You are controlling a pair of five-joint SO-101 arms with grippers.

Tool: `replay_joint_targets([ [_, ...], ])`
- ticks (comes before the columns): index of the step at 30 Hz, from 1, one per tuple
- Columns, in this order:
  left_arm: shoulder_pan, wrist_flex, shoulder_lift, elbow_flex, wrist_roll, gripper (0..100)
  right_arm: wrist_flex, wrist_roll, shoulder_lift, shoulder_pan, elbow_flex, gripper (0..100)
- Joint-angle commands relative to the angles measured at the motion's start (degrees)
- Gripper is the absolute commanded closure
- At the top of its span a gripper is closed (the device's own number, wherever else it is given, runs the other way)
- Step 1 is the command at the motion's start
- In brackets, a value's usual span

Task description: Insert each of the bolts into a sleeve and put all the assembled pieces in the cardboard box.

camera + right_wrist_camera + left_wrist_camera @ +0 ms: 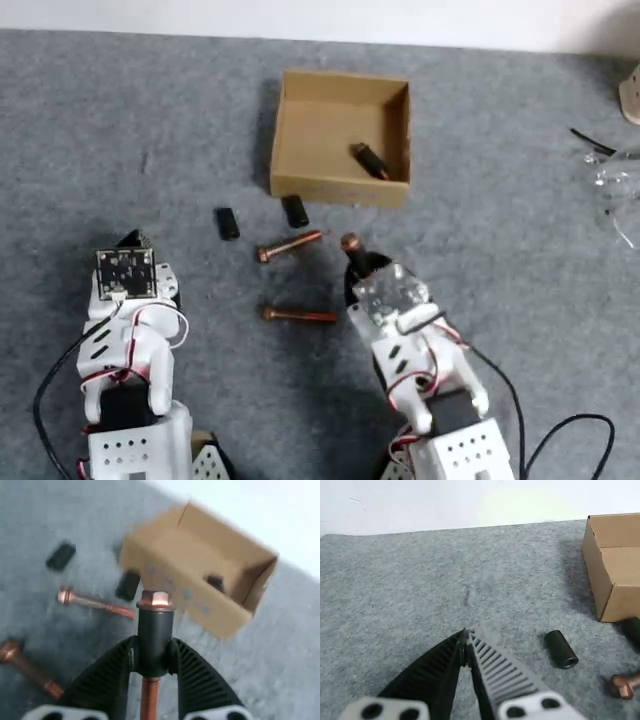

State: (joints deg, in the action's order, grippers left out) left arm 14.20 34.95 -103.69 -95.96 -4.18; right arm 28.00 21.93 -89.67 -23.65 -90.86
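Note:
My right gripper (151, 655) is shut on an assembled piece (152, 630), a black sleeve with a copper bolt through it, held a little in front of the cardboard box (293, 140). In the high view that piece (352, 252) sticks out of the right gripper (362, 268). One assembled piece (369, 159) lies inside the box. Two loose copper bolts (290, 245) (299, 315) and two black sleeves (227, 223) (294, 210) lie on the carpet between the arms and the box. My left gripper (466, 642) is shut and holds nothing, left of a sleeve (561, 649).
Grey carpet (150, 120) covers the table. Clear plastic bits and a black wire (605, 165) lie at the far right edge. The left arm (128, 320) stands at the front left.

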Motion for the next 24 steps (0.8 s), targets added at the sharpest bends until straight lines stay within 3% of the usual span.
replay_joint_targets([
  [1,0.5,-0.2,-0.3,-1.1,-0.4,99,-4.8,0.7,18.9,0.9,15.3,98.8],
  [6,0.5,-0.2,-0.3,-1.2,-0.4,99,-7.8,0.6,50.5,2.2,40.1,98.8],
  [10,0.4,-0.2,-0.3,-1.2,-0.4,99,-5.8,-5.4,73.0,6.5,62.6,98.8],
  [15,-0.2,-0.2,-0.3,-1.2,-0.4,99,8.9,-9.0,96.4,9.7,94.3,98.8],
  [24,-0.2,-0.2,-0.2,-1.2,-0.4,99,32.9,-9.1,128.7,10.1,141.8,98.8],
])
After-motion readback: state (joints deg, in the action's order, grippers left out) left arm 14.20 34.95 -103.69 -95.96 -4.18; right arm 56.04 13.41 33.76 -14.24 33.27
